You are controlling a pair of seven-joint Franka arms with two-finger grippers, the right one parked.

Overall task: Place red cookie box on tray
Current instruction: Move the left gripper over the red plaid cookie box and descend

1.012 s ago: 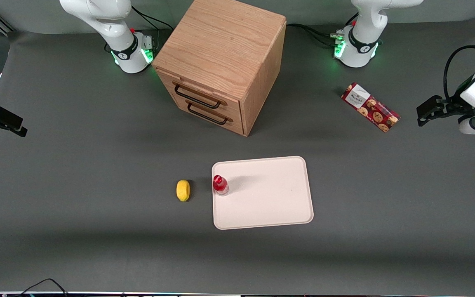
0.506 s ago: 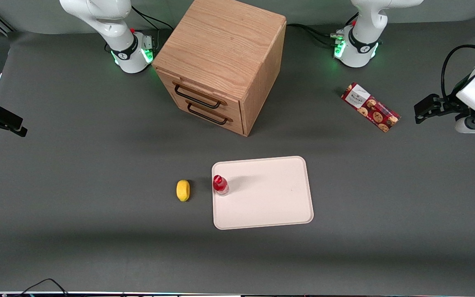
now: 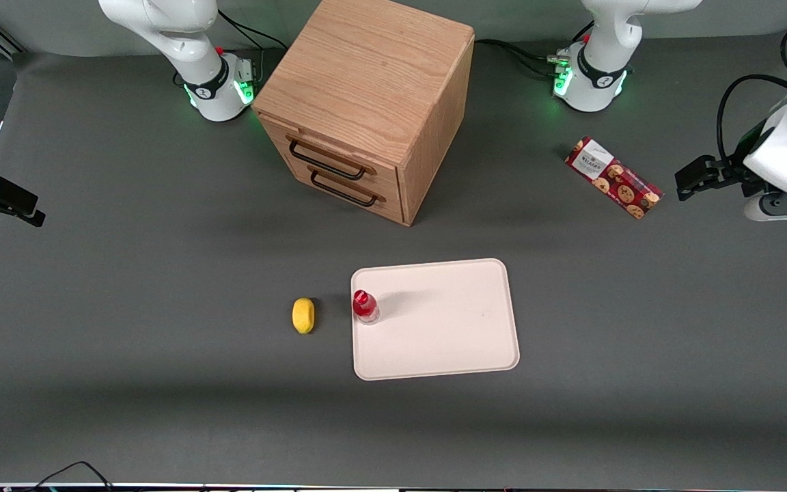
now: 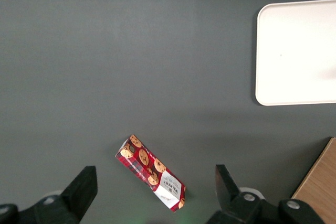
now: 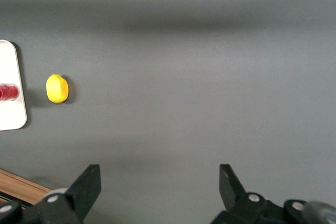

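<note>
The red cookie box [image 3: 613, 177] lies flat on the grey table toward the working arm's end, slanted, with its white label end farther from the front camera. My left gripper [image 3: 688, 183] hovers above the table beside the box, apart from it and holding nothing. In the left wrist view the gripper [image 4: 155, 177] is open, its two dark fingers [image 4: 84, 190] spread wide to either side of the cookie box [image 4: 150, 172] far below. The pale tray [image 3: 448, 328] sits mid-table, nearer the front camera than the box. The tray [image 4: 294, 51] also shows in the left wrist view.
A small red-capped bottle [image 3: 365, 306] stands on the tray at its edge toward the parked arm. A yellow lemon [image 3: 303, 315] lies on the table beside that edge. A wooden two-drawer cabinet [image 3: 366, 102] stands farther from the front camera than the tray.
My left gripper has drifted sideways toward the red cookie box and slightly away from the front camera. The box, tray, bottle and lemon have stayed put.
</note>
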